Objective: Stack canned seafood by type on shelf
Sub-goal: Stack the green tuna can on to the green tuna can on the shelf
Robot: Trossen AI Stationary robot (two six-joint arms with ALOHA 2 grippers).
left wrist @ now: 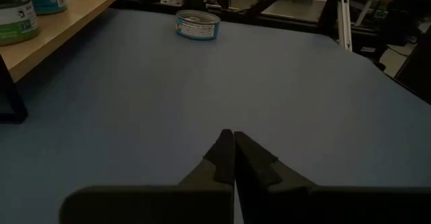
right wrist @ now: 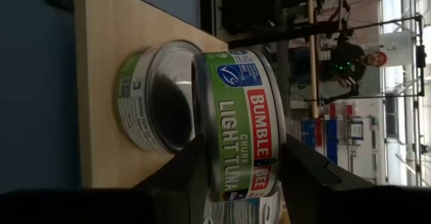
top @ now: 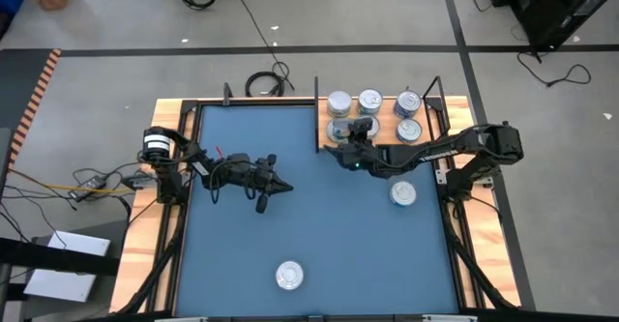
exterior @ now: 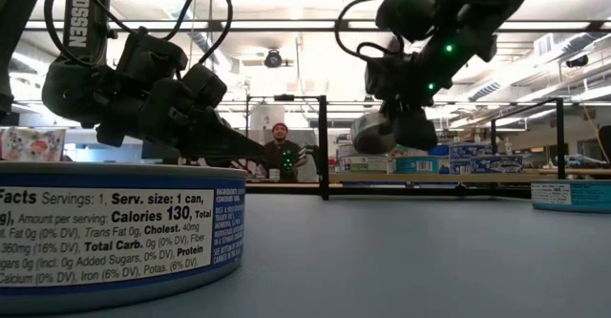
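Note:
My right gripper (right wrist: 246, 177) is shut on a green-labelled tin of canned seafood (right wrist: 239, 123) over the left part of the wooden shelf (top: 382, 129). The held tin hangs just above another green-labelled tin (right wrist: 145, 99) that rests on its base on the shelf. Whether the two tins touch, I cannot tell. Several more tins (top: 369, 100) stand on the shelf behind. Two tins rest on the blue mat, one at the right (top: 402, 194) and one near the front edge (top: 289, 276). My left gripper (top: 283, 186) is shut with nothing in it, low over the mat's middle. My right gripper pinches the tin across its height, one finger (right wrist: 192, 167) against each flat end (right wrist: 205, 153). The side label faces the wrist camera. The fingers come from the table's right, slanting a little downward. The tin is lifted clear of the shelf board, its flat ends about level.
Dark upright posts (top: 317, 114) stand at the shelf's left and right ends. The tin near the front edge fills the low view's left corner (exterior: 115, 232). A person (exterior: 280, 151) sits in the room beyond the far edge. Bare blue mat (top: 329, 235) lies between the arms.

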